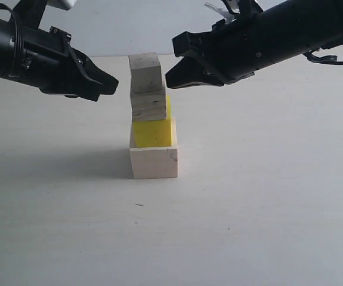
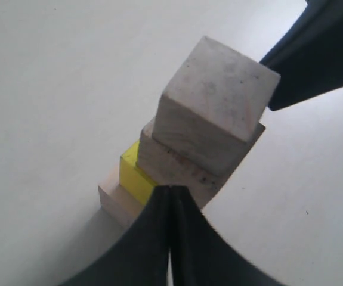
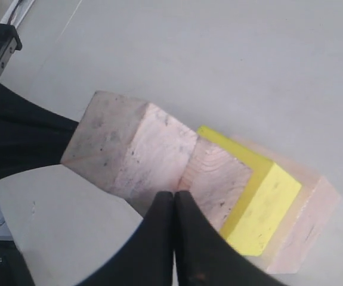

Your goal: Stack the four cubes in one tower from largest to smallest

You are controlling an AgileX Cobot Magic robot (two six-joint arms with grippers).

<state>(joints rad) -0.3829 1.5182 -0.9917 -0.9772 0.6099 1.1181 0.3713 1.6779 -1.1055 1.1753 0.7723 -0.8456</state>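
Note:
The tower (image 1: 152, 119) stands in the middle of the table. Its base is the large pale wood cube (image 1: 154, 162), then the yellow cube (image 1: 153, 132), the grainy wood cube (image 1: 148, 105) and the small whitish-grey cube (image 1: 145, 71) on top. The upper two cubes sit shifted to the left of the lower ones. My left gripper (image 1: 113, 85) hovers shut just left of the top cube, holding nothing. My right gripper (image 1: 170, 78) hovers shut just right of it, also holding nothing. The wrist views show the same stack: whitish cube (image 2: 214, 101), yellow cube (image 3: 260, 208), left gripper (image 2: 170, 189), right gripper (image 3: 174, 194).
The pale tabletop (image 1: 266, 196) spreads all round the tower. Both black arms (image 1: 16, 47) reach in from the upper corners above the table, one on each side of the stack.

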